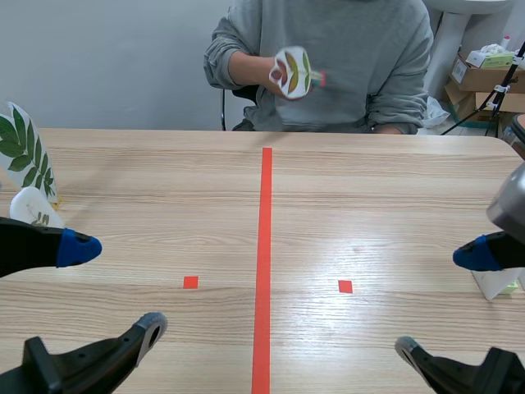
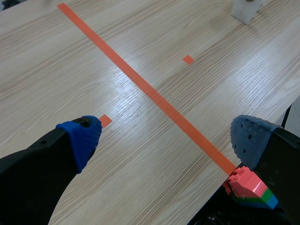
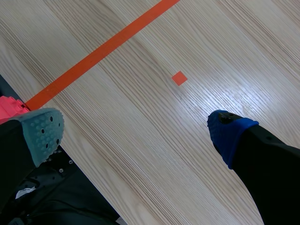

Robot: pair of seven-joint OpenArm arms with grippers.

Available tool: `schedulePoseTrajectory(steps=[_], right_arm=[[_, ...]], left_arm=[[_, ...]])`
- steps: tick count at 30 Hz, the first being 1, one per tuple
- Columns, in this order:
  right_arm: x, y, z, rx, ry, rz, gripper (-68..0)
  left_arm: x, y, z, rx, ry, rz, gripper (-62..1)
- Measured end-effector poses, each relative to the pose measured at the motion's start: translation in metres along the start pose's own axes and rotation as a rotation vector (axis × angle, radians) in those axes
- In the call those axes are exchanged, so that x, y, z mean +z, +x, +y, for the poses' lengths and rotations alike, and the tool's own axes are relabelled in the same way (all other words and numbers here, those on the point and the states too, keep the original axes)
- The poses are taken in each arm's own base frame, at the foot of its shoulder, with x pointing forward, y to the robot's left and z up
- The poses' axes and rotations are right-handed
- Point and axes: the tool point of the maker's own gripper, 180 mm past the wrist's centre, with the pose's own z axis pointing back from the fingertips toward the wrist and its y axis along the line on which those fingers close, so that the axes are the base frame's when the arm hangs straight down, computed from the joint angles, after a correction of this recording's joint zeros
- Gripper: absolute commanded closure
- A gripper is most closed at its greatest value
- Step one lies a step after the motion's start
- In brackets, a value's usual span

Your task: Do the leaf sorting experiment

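Scene view: wood table (image 1: 394, 189) w/ leaf card (image 1: 20, 148), boxes (image 1: 484, 78) behind.

left gripper (image 1: 116, 286) and right gripper (image 1: 439, 301) both raised, fingers wide apart

I see a pale wood-grain bench (image 1: 394, 189) with soft glare on it, a plain grey wall (image 1: 107, 57) behind, and cardboard boxes (image 1: 480, 82) stacked at the far right.
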Motion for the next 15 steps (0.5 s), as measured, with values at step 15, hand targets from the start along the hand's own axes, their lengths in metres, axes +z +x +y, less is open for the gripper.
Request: schedulePoseTrajectory(steps=[15], right_arm=[[0.0000,-0.0031,-0.0001,0.000,0.000,0.017,-63.8]], left_arm=[[-0.0007,0.0019,0.0014,-0.007,0.002,-0.005,-58.7]])
